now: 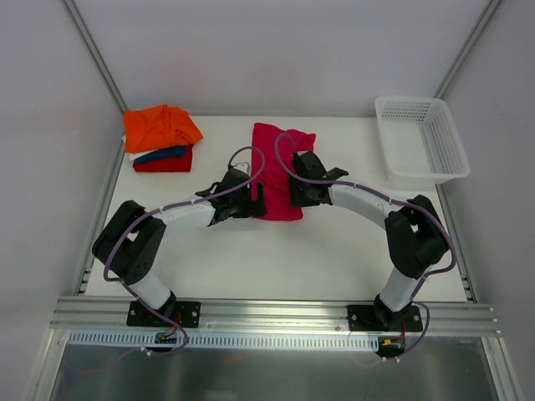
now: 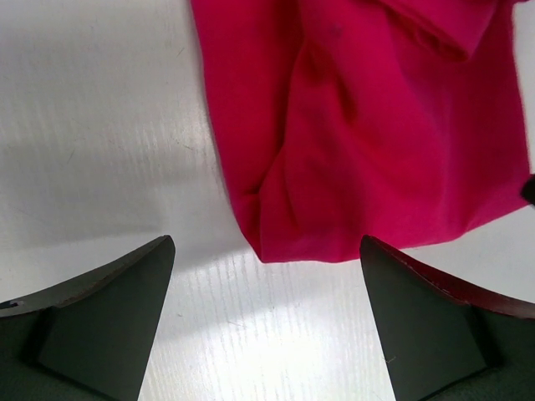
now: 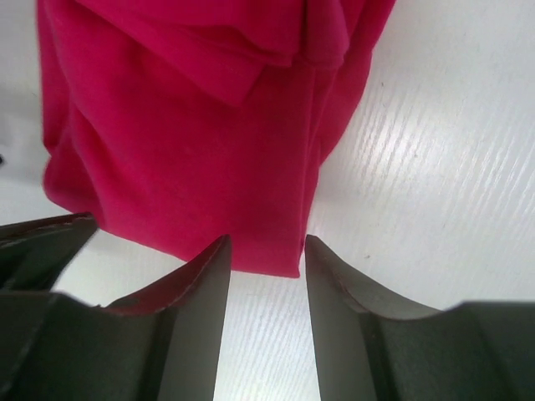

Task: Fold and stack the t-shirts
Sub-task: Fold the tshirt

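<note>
The magenta-pink t-shirt [image 1: 278,167] lies on the table as a long narrow strip, with a sleeve bunched at its far end. My left gripper [image 1: 258,199] is open wide at the strip's near left corner; in the left wrist view [image 2: 267,242] the shirt's [image 2: 368,134] near edge lies just beyond the fingertips. My right gripper [image 1: 296,193] is at the near right corner. In the right wrist view [image 3: 267,240] its jaws are narrowly apart, and the shirt's [image 3: 184,142] corner sits between the tips, unpinched. Folded orange [image 1: 160,125], dark blue [image 1: 164,154] and red [image 1: 167,164] shirts are stacked back left.
A white mesh basket [image 1: 422,138] stands at the back right corner. Bare white tabletop [image 1: 276,259] lies between the shirt and the arm bases. Frame posts and white walls border the table on three sides.
</note>
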